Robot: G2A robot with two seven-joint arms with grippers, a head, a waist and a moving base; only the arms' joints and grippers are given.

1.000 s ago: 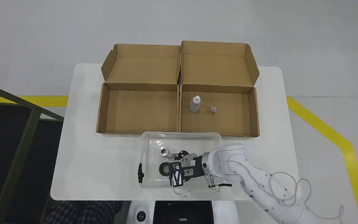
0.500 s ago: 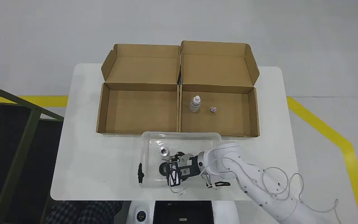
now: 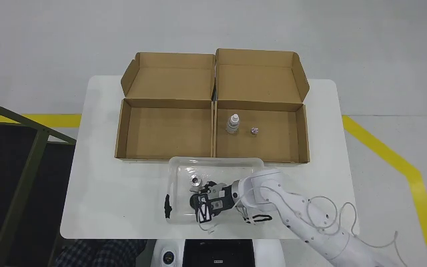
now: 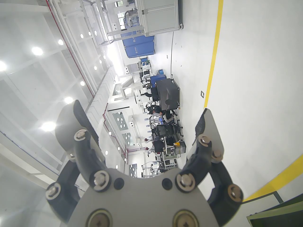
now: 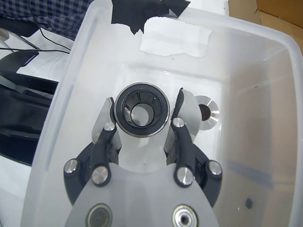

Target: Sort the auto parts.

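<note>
Right hand is further across the bin now, spread apart around the metal sleeve; grabbing step I reckon, needs squeezing next.

**Bright, even light overhead; lamp glare in the hall**

The top view is brightly and evenly lit from above. The white desk carries only faint, soft shadows, and the cardboard boxes show mild shade along their inner walls. In the left wrist view the round ceiling lamps flare into white haze, and the yellow floor line bows with the lens toward the edge. In the right wrist view the clear bin glints softly, and the silver part shines with a bright sheen.
</note>
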